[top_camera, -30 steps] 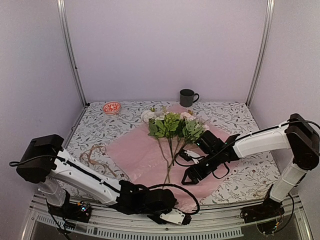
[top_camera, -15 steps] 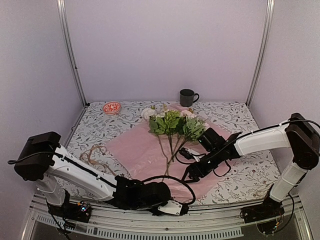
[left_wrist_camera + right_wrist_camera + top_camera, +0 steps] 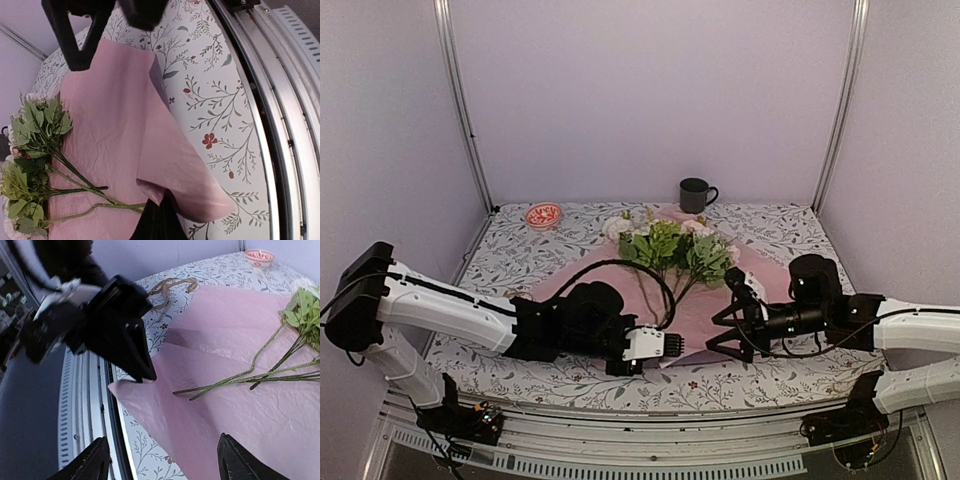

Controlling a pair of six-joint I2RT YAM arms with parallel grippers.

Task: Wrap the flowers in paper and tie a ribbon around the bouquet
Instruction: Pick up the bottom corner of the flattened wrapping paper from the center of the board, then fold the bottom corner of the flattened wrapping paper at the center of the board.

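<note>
The lilac-pink paper (image 3: 610, 290) lies flat under the flowers (image 3: 672, 250), whose pale blooms and green sprigs point to the back. Their thin stalks (image 3: 240, 375) run across the sheet. My left gripper (image 3: 159, 206) is shut on the paper's near corner (image 3: 131, 385), which is lifted and folded over the cloth. In the top view the left gripper (image 3: 678, 346) faces my right gripper (image 3: 718, 333). The right gripper (image 3: 167, 466) stands open just off that raised corner, nothing between its fingers. The beige ribbon (image 3: 172, 285) lies curled beyond the sheet, behind the left arm.
A dark mug (image 3: 695, 194) stands at the back centre and a small red bowl (image 3: 543, 215) at the back left. The floral table cloth (image 3: 225, 100) ends at the metal front rail (image 3: 290, 125), close to the lifted corner.
The left gripper shut on the paper's near corner at the front rail and raised it inward. The right gripper drew back from the stalks and rose, turning to face the left one.
</note>
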